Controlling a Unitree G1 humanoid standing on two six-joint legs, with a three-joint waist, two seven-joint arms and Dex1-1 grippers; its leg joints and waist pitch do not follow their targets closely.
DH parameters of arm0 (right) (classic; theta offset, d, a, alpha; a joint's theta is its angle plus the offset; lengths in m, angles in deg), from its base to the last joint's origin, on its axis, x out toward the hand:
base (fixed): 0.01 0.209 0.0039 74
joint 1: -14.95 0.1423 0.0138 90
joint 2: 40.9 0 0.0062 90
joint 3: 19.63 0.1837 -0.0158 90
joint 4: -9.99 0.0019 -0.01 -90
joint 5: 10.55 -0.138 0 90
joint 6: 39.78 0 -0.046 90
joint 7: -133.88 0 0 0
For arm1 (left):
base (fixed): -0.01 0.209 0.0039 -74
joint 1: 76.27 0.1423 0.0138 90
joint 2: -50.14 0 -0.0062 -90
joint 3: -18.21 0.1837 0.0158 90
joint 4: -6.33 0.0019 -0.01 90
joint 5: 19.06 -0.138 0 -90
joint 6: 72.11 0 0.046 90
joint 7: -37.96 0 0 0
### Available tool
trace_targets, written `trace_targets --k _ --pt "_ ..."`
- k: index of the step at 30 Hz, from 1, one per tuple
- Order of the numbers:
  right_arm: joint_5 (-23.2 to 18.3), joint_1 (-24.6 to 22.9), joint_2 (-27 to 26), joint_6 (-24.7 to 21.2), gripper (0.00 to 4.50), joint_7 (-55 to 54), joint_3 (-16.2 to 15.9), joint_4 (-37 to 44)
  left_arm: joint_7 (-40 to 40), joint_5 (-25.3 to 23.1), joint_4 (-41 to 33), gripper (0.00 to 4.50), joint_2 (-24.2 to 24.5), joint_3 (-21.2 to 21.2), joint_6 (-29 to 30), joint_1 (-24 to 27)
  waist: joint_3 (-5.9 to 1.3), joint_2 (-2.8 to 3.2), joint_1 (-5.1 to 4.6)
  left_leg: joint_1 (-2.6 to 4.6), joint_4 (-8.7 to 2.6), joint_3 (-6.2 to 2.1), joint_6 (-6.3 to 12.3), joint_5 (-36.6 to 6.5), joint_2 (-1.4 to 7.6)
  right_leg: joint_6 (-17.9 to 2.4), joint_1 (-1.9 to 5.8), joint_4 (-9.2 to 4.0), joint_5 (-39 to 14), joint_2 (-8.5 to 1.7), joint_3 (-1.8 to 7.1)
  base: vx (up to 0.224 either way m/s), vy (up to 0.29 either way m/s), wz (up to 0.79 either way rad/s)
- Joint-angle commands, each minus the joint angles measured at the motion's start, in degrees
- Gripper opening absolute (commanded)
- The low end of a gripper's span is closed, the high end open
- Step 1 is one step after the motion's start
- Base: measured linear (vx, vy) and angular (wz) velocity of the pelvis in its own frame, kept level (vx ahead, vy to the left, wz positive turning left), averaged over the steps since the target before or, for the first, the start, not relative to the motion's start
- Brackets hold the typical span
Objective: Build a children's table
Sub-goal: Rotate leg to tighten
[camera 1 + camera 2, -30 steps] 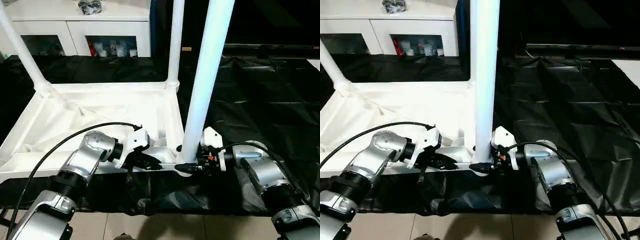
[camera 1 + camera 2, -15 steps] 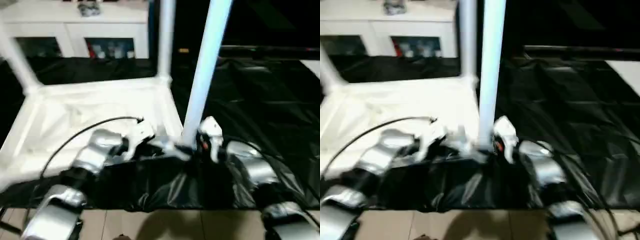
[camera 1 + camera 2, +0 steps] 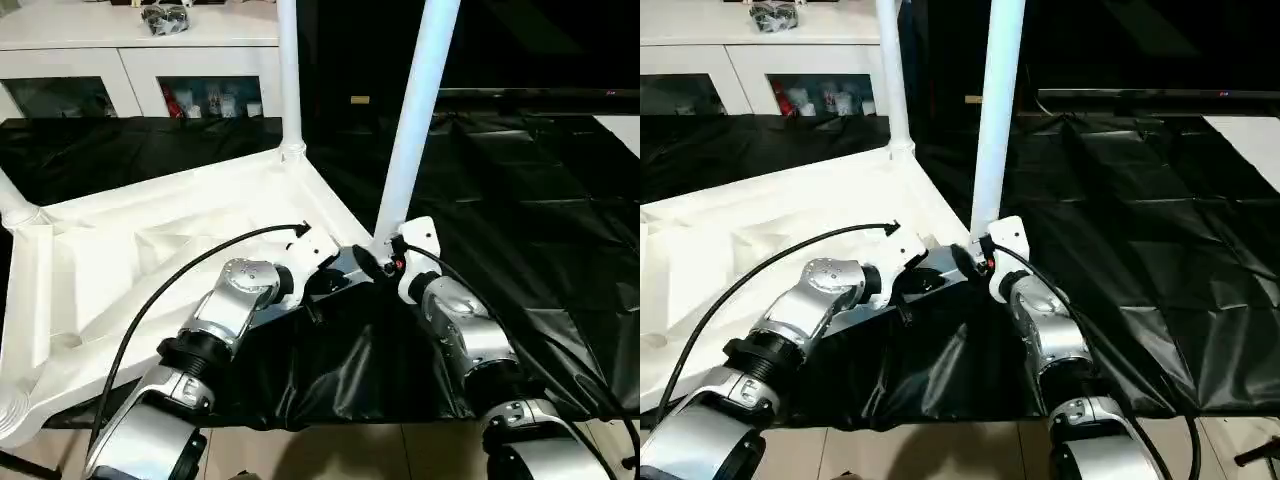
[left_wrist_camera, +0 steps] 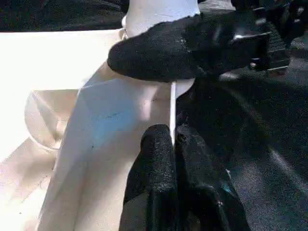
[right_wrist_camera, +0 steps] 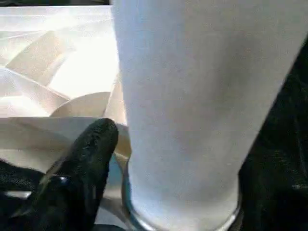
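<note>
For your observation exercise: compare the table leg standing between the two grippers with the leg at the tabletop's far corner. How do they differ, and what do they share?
The near leg leans to the right; the far leg stands nearly upright. The near leg has the left gripper and the right gripper at its base; the far leg has neither gripper near it. The near leg looks thicker, being closer. Both are white tubes set in corner sockets of the upturned tabletop.

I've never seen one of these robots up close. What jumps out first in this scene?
A big white tabletop lies upside down on black sheeting, legs pointing up. Both silver arms meet at its near corner: the right gripper is at the foot of the nearest leg, and the left gripper pinches the tabletop's thin edge. Behind stands a white cabinet with glass doors.
</note>
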Motion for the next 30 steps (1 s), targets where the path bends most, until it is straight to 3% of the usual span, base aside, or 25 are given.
trace_targets --k 1,6,11,19,26,30 --pt "-0.45 -1.09 -1.91 -0.7 4.0 8.9 -6.64 1.44 -1.92 1.95 -1.98 0.0 -1.63 1.61 -2.56 0.24 -3.1 -0.45 -0.06 0.04 -3.74 -0.68 2.39 -15.95 1.31 -9.99 2.45 -4.16 -17.65 -2.96 2.18 0.0 0.0 0.0" --pt "-0.73 -3.18 4.29 2.61 4.0 22.78 -9.77 4.54 -10.03 3.54 -4.41 0.0 1.58 1.95 -4.22 1.92 -3.25 -0.74 0.32 -0.17 -3.43 -0.48 4.09 -13.61 1.41 -10.86 2.82 -3.77 -15.21 -2.96 2.17 0.0 0.0 0.0" --pt "-3.27 -5.48 9.41 1.22 4.0 37.07 -12.96 9.2 -18.52 5.74 -6.97 0.0 4.9 3.08 -5.03 3.34 -3.31 -0.68 0.67 -0.26 -3.18 -0.27 5.62 -11.85 1.76 -12.77 2.78 -3.16 -11.83 -2.82 2.12 0.0 0.0 0.0" --pt "-3.97 -5.95 12.62 -0.86 3.43 45.67 -15.22 11.68 -24.03 5.6 -6.88 0.0 7.98 3.2 -5.92 3.24 -2.97 -0.83 1.28 0.26 -3.59 -0.27 3.4 -15.29 1.94 -11.08 2.34 -3.84 -19.03 -3.03 2.29 0.0 0.0 0.0" --pt "-3.95 -6.89 13.5 -2.63 2.81 49.25 -16.9 13.7 -25.66 5.67 -6.68 0.0 8.79 3.22 -6.02 3.2 -3.1 -0.95 1.55 0.19 -3.46 -0.21 3.49 -13.89 1.89 -11.21 2.4 -3.6 -17.25 -3.0 2.34 0.0 0.0 0.0" --pt "-3.94 -7.47 13.38 -2.81 2.69 49.31 -16.9 14.33 -25.51 5.64 -6.44 0.0 8.77 3.1 -6.14 3.4 -3.14 -0.91 1.65 0.1 -3.41 -0.2 3.7 -13.18 1.87 -11.44 2.45 -3.49 -16.23 -3.01 2.32 0.0 0.0 0.0"
